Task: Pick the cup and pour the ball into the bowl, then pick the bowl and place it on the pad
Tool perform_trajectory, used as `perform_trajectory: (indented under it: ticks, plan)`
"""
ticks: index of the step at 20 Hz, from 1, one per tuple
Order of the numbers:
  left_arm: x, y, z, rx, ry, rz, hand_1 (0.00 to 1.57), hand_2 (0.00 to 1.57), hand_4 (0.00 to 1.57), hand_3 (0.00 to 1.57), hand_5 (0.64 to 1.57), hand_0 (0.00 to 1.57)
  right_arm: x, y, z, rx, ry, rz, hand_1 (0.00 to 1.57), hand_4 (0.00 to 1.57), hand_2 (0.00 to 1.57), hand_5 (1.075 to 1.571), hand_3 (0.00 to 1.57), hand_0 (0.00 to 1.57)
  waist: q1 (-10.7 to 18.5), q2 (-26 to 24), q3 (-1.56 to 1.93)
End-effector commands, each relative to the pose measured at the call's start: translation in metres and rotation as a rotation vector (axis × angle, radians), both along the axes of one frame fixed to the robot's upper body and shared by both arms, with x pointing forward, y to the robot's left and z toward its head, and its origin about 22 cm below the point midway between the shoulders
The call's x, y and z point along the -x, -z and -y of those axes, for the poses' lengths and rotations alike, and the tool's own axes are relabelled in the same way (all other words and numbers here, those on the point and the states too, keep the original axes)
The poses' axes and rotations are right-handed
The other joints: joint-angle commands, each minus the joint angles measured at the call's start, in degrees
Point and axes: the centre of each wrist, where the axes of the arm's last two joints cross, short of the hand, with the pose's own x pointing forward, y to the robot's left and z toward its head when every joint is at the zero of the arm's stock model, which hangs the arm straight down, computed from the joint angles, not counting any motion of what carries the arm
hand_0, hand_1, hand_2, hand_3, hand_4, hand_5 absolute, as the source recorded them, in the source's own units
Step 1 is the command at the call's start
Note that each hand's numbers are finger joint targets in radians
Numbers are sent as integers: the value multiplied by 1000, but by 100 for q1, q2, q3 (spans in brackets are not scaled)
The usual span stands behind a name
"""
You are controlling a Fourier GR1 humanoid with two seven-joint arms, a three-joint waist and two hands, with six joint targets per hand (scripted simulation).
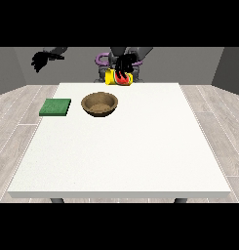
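The hand at the view's left is hanging off the table's far-left corner, fingers drooping, released. The green pad is lying beside the brown bowl, apparently empty. The hand at the view's right is grasping the yellow-and-red cup, tilted; its contents cannot be told.

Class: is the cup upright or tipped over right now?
Tipped. The cup lies sideways in the hand at the view's right, above the table's far edge. Ball: cannot tell.

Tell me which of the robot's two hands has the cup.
The hand at the view's right: its fingers are wrapped over the yellow and red cup at the table's far edge. The hand at the view's left holds nothing, out past the table's side.
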Motion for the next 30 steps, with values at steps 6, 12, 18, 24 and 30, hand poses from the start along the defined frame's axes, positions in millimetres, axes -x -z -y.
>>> perform_trajectory:
  ticks: [6,12,18,24,30]
  plan:
    - [7,3,44,-594,78,103,1520,1571,1504,1571,1232,1520,-15,-5,-7,-20,-31,20,0,0,0,1571,0,0,-157,98,-7]
    - [23,8,72,-728,159,83,1449,1571,1529,1571,1137,1449,4,9,8,-12,11,-15,0,0,0,1571,0,0,122,-144,-12]
    - [15,10,38,-584,102,75,1449,1571,1535,1571,1136,1449,-7,7,-14,-52,6,-85,0,0,0,1568,0,0,150,-188,-18]
    - [7,-19,19,378,-128,-18,1236,1543,1513,1425,1196,1236,4,15,-9,-57,79,-77,0,0,0,1567,0,0,738,-49,-80]
    - [30,8,-12,1037,-244,-96,0,0,419,0,1561,0,-26,2,-45,-78,44,13,0,354,0,1567,0,0,658,764,-175]
